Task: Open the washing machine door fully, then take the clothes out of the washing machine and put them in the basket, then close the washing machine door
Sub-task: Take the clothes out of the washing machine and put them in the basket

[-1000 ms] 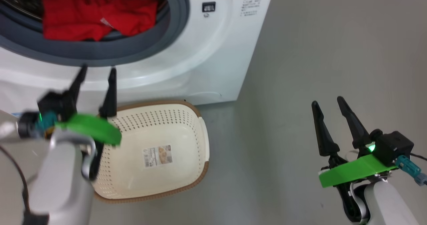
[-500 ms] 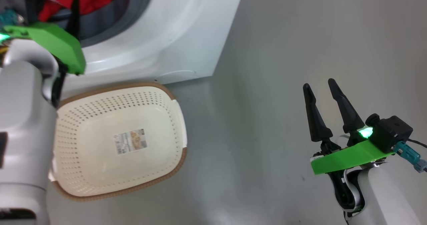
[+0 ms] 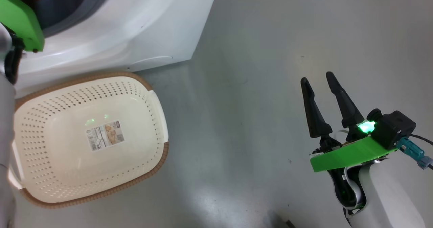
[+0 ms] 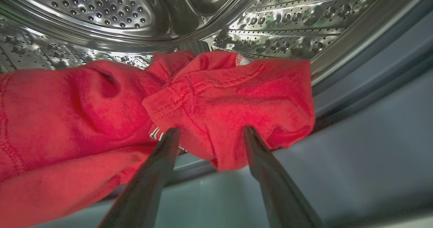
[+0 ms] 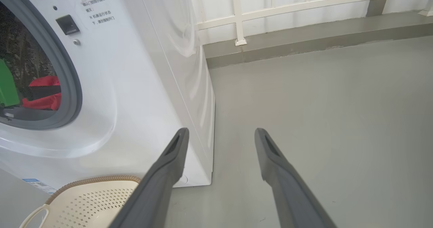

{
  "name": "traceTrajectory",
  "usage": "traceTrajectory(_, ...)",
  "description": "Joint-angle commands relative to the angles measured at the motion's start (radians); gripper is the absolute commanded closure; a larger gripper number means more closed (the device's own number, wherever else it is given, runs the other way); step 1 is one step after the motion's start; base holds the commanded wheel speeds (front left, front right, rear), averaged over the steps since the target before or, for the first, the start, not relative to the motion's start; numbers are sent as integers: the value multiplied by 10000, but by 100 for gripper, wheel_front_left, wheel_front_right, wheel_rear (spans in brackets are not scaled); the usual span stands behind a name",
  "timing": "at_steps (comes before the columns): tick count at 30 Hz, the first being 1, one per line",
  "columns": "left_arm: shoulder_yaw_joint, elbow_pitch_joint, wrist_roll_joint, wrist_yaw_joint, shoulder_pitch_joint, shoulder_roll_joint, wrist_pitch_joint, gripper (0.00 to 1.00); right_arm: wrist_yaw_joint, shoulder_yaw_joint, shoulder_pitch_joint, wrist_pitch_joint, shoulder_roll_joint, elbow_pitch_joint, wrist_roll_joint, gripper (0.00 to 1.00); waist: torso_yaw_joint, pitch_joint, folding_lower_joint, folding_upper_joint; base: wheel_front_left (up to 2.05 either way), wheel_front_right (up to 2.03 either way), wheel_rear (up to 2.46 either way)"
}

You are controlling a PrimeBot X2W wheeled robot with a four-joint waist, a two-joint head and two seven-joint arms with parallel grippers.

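Slippage is risked: only a loose fold of the red garment (image 4: 84, 113) at the drum lip (image 4: 341, 52) is straddled by the spread left gripper (image 4: 209, 130), so the basket (image 3: 149, 86) may be missed.

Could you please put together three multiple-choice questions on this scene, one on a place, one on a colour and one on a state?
1. Where does the basket stand?
A. On the floor in front of the washer
B. Inside the drum
C. On top of the washer

2. What colour is the garment at the left gripper?
A. White
B. Red
C. Blue

3. How is the right gripper?
A. Shut on cloth
B. Shut, empty
C. Open, empty

Answers:
1 A: the head view shows it on the grey floor, just below the washer's front.
2 B: the left wrist view shows a red fold between the two fingers.
3 C: its fingers stand apart with nothing held between them.
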Motion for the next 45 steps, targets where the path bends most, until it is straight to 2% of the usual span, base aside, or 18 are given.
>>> traceTrajectory(1,6,-131,-132,-53,-277,504,-3,0,62,219,-36,-65,0,-289,171,0,-119,140,0,0,0,0,0)
traceTrajectory(12,-171,165,-361,-56,-637,762,50,0,62,412,-178,-65,1,-350,331,0,-346,386,0,0,0,0,0)
traceTrajectory(13,-190,180,-389,-56,-655,784,34,6,62,418,-194,-65,1,-357,348,0,-362,402,0,0,0,0,0)
traceTrajectory(14,-210,193,-414,-56,-665,796,7,44,62,421,-207,-65,1,-362,363,0,-375,411,0,0,0,0,0)
traceTrajectory(15,-235,204,-445,-56,-666,789,-23,65,62,421,-217,-65,1,-366,376,0,-385,417,0,0,0,0,0)
traceTrajectory(16,-265,214,-483,-56,-660,774,-50,98,62,418,-221,-65,1,-370,387,0,-391,416,0,0,0,0,0)
traceTrajectory(23,-536,228,-935,-57,-459,560,-419,100,62,284,-181,-65,1,-317,340,0,-253,227,0,0,0,0,0)
traceTrajectory(32,-842,-58,-1576,-57,480,247,-2231,100,62,104,-27,-65,1,-160,30,0,283,-590,0,0,0,0,0)
traceTrajectory(37,-682,-463,-1820,-54,1306,270,-2640,100,62,-69,212,-65,1,-45,-217,0,627,-1201,0,0,0,0,0)
traceTrajectory(45,476,-3491,-1812,351,3517,175,-2660,100,62,-350,641,-65,1,51,-497,0,1091,-2025,0,0,0,0,0)
